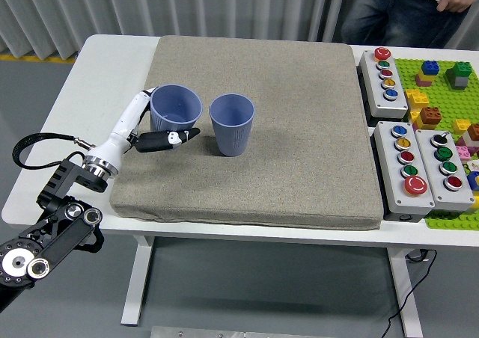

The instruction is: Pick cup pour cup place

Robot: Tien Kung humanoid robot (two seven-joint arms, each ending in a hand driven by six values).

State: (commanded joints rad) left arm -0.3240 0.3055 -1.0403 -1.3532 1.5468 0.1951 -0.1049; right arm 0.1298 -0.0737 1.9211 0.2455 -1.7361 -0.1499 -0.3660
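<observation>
The robot's left hand [156,132] grips the ribbed blue plastic cup [176,110] beside its upright twin cup [232,124], leaving pouring and placing undone.

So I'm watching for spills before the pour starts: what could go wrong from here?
The left hand grips the held cup only low on its wall, so it could slip or tip. The second cup stands close beside it, so a sideways swing might knock it over. The soft mat may make setting a cup down wobbly.

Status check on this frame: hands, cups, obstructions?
Left hand shut on left cup. Right hand out of view. Second cup upright beside it on mat. Nothing between them.
</observation>
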